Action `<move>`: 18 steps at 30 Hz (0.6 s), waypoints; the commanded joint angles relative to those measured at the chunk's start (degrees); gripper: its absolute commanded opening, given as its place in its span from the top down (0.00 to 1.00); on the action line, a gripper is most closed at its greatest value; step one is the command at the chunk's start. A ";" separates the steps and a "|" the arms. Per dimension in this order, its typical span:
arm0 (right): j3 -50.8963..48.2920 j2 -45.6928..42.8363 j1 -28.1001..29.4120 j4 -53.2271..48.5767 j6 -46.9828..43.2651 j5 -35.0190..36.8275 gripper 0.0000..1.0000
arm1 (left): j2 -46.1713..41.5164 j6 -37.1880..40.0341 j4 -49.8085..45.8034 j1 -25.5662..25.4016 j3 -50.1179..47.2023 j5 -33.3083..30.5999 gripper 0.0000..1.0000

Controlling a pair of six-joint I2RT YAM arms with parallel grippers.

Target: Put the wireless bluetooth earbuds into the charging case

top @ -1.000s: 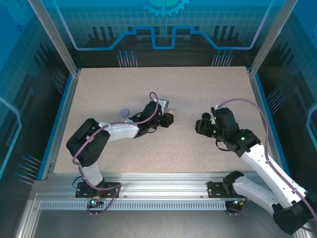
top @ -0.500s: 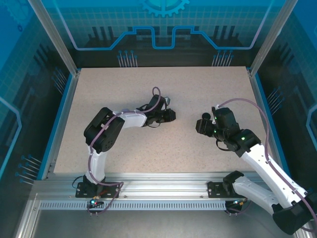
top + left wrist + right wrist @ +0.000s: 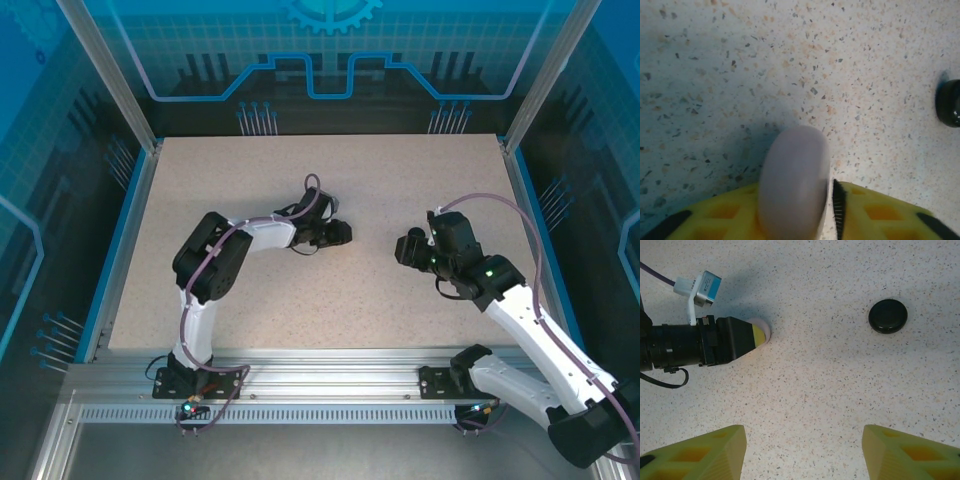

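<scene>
Shifted left gripper (image 3: 344,232) around pale case (image 3: 794,180)

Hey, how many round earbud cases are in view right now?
2. A pale case sits on edge between the fingers of the left gripper; a black case lies flat on the table, apart from it. Others may be hidden.
</scene>
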 commanded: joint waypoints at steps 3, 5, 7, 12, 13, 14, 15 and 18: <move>2.07 -0.19 -0.83 -0.39 -0.89 0.57 0.36 | -0.18 2.27 -6.67 0.77 0.82 -1.30 0.52; 2.36 -0.46 -0.77 -0.59 -0.96 0.57 0.36 | -0.76 3.25 -7.69 1.02 0.79 -1.99 0.49; 2.75 -0.81 -0.82 -0.95 -0.89 0.81 0.34 | -1.53 4.35 -9.24 1.25 0.60 -3.37 0.44; 3.66 -1.54 -0.89 -1.55 -1.41 1.29 0.31 | -4.73 6.84 -13.09 2.54 -0.54 -8.36 0.29; 3.84 -1.62 -0.90 -1.70 -1.50 1.36 0.31 | -5.58 7.32 -13.63 2.90 -0.94 -9.07 0.28; 4.03 -1.58 -0.95 -1.79 -1.51 1.36 0.30 | -6.37 7.67 -13.87 3.29 -1.40 -9.53 0.26; 4.19 -1.62 -0.90 -1.80 -1.53 1.36 0.30 | -7.28 7.91 -14.29 3.78 -1.83 -10.30 0.17; 4.64 -1.54 -0.98 -1.80 -1.85 1.51 0.28 | -10.43 9.19 -15.52 5.09 -3.30 -12.05 0.14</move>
